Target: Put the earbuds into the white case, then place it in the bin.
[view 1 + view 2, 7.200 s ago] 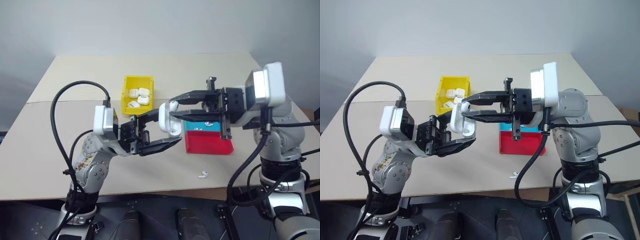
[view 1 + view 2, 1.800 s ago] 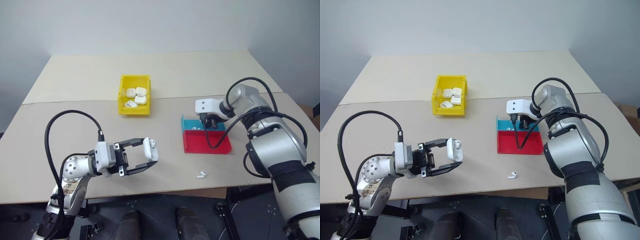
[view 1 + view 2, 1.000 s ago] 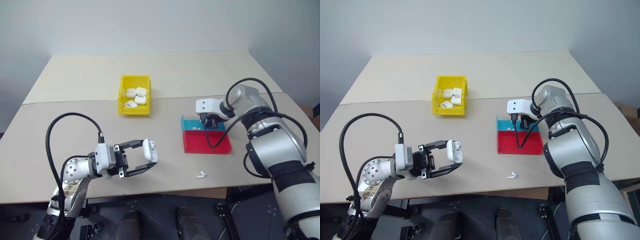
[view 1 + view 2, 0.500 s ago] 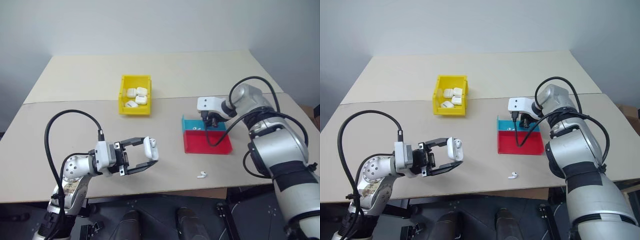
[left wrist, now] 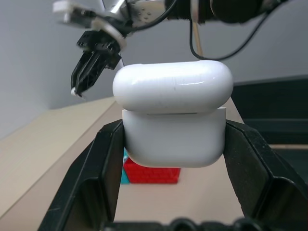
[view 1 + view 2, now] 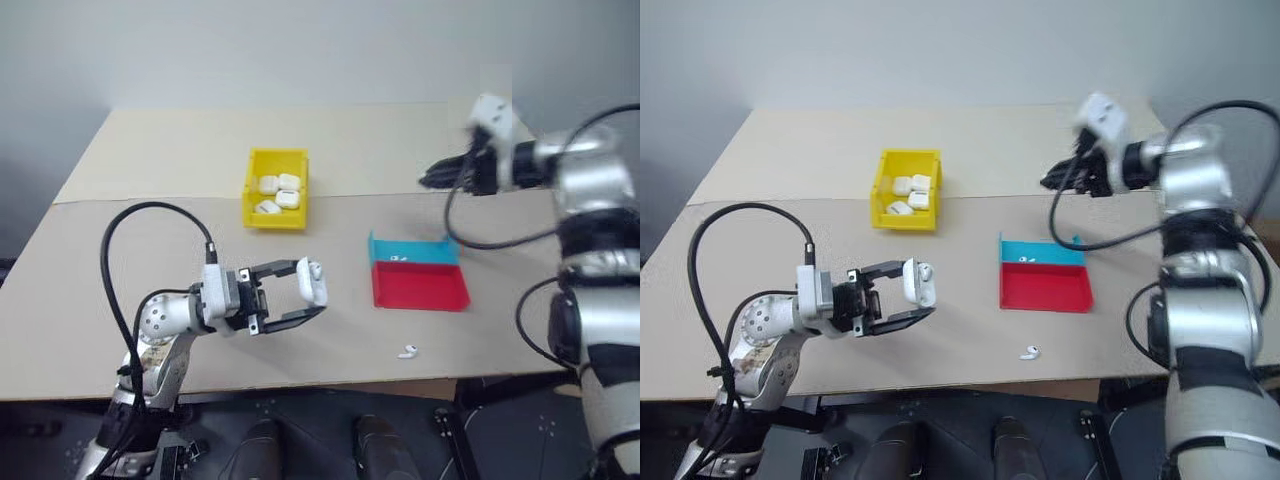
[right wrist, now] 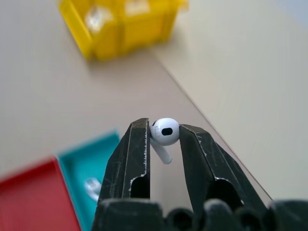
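Observation:
My left gripper [image 6: 312, 297] is shut on the white case [image 6: 314, 282], holding it off the table in front of me; up close the case [image 5: 173, 113] sits between both fingers, lid on top. My right gripper [image 6: 428, 179] hangs in the air behind the tray, shut on one earbud [image 7: 164, 132] with its stem pointing down. A second earbud [image 6: 398, 258] lies in the tray's blue part. A third earbud [image 6: 406, 351] rests on the table near the front edge. The yellow bin [image 6: 275, 156] stands at the back left.
Several white cases [image 6: 278, 193] lie inside the bin. The shallow red and blue tray [image 6: 420, 290] sits right of centre. A black cable loops off my left arm [image 6: 120, 250].
My right gripper has lifted up out of the tray with an earbud between its fingers and turned. My left gripper, still holding the case, has risen slightly.

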